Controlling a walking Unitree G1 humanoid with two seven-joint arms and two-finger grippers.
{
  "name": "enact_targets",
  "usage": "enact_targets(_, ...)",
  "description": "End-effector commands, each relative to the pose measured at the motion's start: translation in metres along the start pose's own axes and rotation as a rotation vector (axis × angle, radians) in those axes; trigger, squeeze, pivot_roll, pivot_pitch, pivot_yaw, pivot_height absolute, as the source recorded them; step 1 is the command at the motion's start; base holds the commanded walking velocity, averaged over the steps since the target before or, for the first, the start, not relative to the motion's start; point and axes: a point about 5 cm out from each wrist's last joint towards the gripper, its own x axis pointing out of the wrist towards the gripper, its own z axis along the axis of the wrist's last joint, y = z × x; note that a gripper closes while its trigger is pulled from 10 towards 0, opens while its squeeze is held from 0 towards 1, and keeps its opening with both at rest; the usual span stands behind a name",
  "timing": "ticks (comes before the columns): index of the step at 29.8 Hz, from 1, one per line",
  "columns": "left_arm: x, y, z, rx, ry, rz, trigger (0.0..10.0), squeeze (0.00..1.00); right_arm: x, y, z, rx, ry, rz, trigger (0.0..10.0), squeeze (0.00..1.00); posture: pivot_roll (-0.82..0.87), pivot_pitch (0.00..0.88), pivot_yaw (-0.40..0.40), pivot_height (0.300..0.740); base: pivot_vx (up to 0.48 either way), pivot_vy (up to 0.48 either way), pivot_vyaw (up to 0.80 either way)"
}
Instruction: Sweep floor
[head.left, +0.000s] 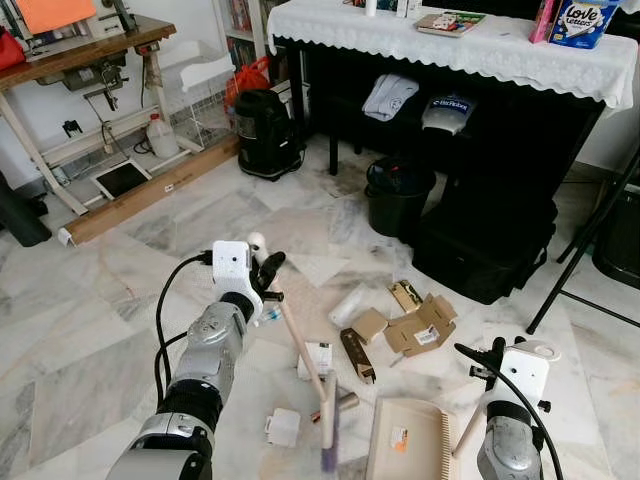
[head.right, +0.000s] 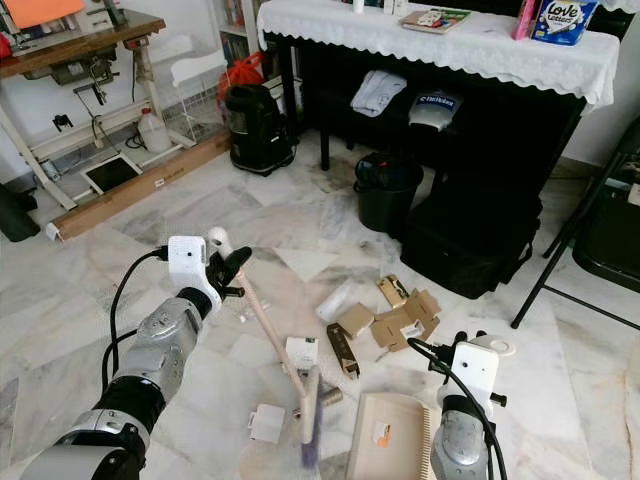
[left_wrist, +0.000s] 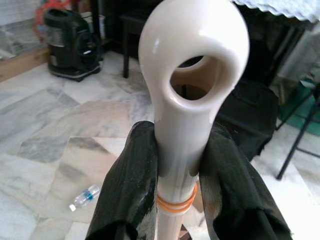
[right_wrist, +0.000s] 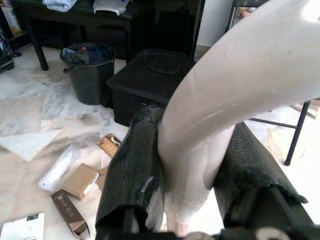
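On the marble floor (head.left: 120, 300) near the robot's feet, the left gripper (head.left: 262, 275) is clamped tight on the top of a cream broom handle (head.left: 300, 350), bristles (head.left: 328, 445) down among scattered cardboard boxes (head.left: 415, 325). Over on the right, the right gripper (right_wrist: 192, 165) squeezes the dustpan handle (right_wrist: 240, 90), dustpan (head.left: 405, 440) flat on the floor just right of the bristles. Farther off, a black bin (head.left: 398, 195) stands by the piano.

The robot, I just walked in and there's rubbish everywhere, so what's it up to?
It is sweeping. The left end effector is shut on the top of a broom handle, with the bristles down among small cardboard boxes and white packets on the marble floor. The right end effector grips the dustpan's handle, the beige dustpan resting beside the bristles. Nothing lies in it yet.
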Motion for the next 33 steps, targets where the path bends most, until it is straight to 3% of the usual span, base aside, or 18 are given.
enact_targets(1, 0.003, -0.003, 0.002, 0.019, 0.006, -0.043, 10.0, 0.0, -0.001, 0.004, -0.003, 0.002, 0.025, 0.014, 10.0, 0.0, -0.1, 0.0, 0.066, 0.74, 0.0, 0.0, 0.0)
enact_targets(17, 0.002, -0.01, -0.005, 0.012, 0.036, -0.09, 10.0, 0.0, -0.002, 0.004, -0.004, 0.006, 0.03, 0.015, 10.0, 0.0, -0.1, 0.0, 0.068, 0.74, 0.0, 0.0, 0.0)
enact_targets(24, 0.003, 0.001, 0.011, 0.017, -0.052, 0.004, 10.0, 0.0, -0.002, 0.004, -0.004, 0.003, 0.03, 0.017, 10.0, 0.0, -0.1, 0.0, 0.065, 0.74, 0.0, 0.0, 0.0)
enact_targets(33, 0.0, 0.006, 0.012, 0.034, -0.048, -0.023, 10.0, 0.0, -0.003, 0.005, -0.005, 0.004, 0.035, 0.021, 10.0, 0.0, -0.1, 0.0, 0.065, 0.74, 0.0, 0.0, 0.0)
